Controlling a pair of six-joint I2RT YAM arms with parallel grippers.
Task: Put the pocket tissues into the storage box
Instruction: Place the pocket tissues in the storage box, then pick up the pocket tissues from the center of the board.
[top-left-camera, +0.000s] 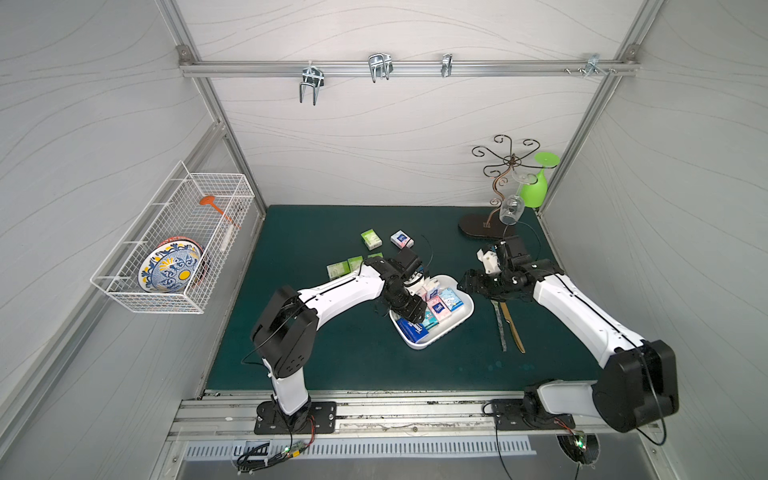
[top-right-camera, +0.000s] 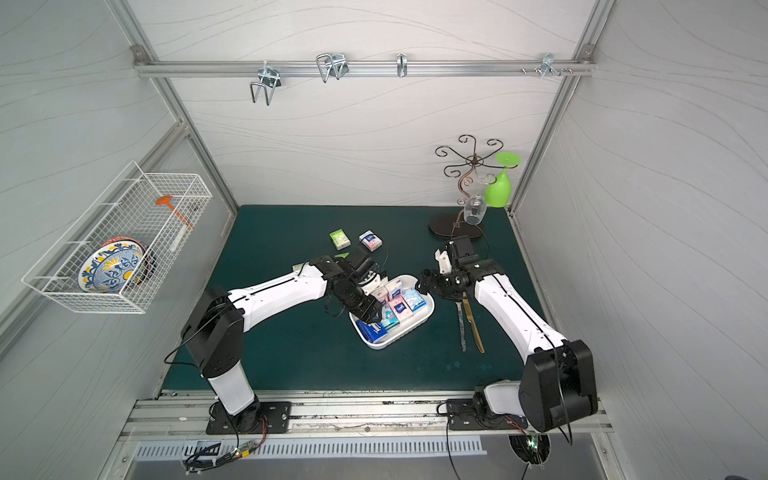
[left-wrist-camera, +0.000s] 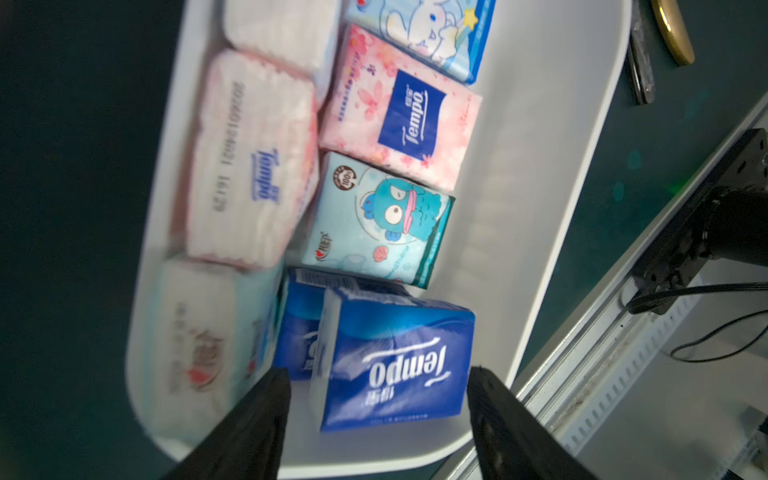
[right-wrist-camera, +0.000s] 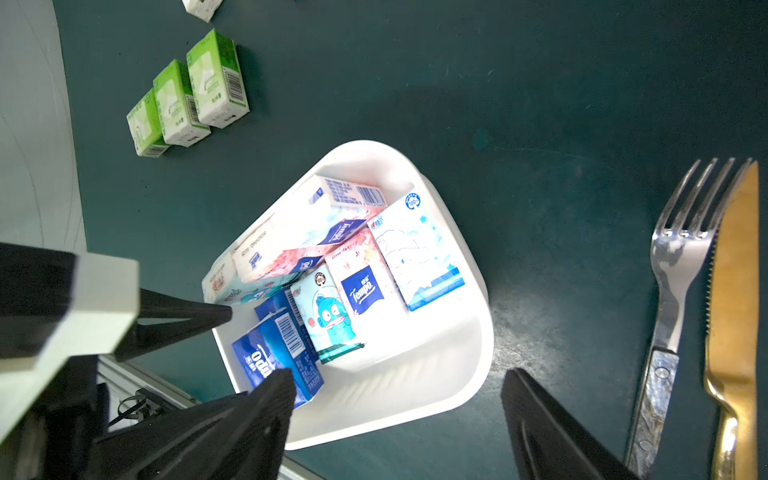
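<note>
Left pincer (left-wrist-camera: 379, 369) is recorded over the end of the storage box (left-wrist-camera: 540, 199) nearest the arm bases, jaws spread. A dark blue packet (left-wrist-camera: 399, 332) is seen between them with a gap on either side, so nothing is gripped. This packet is propped aslant on a second dark blue one inside the box. More pocket tissues are packed close beside it in the box, among them a teal packet (left-wrist-camera: 374, 216) and a pink packet (left-wrist-camera: 399, 108). Right pincer (right-wrist-camera: 400, 372) is held just beside the box, jaws wide and empty. Three green packets (right-wrist-camera: 178, 104) are set side by side on the worktop (top-left-camera: 332, 353), apart from the box. In a top view a fourth green packet (top-left-camera: 371, 240) and a pink-and-blue packet (top-left-camera: 401, 239) are noted farther back. A fork (right-wrist-camera: 673, 299) and knife (right-wrist-camera: 735, 291) lie together to the right.
</note>
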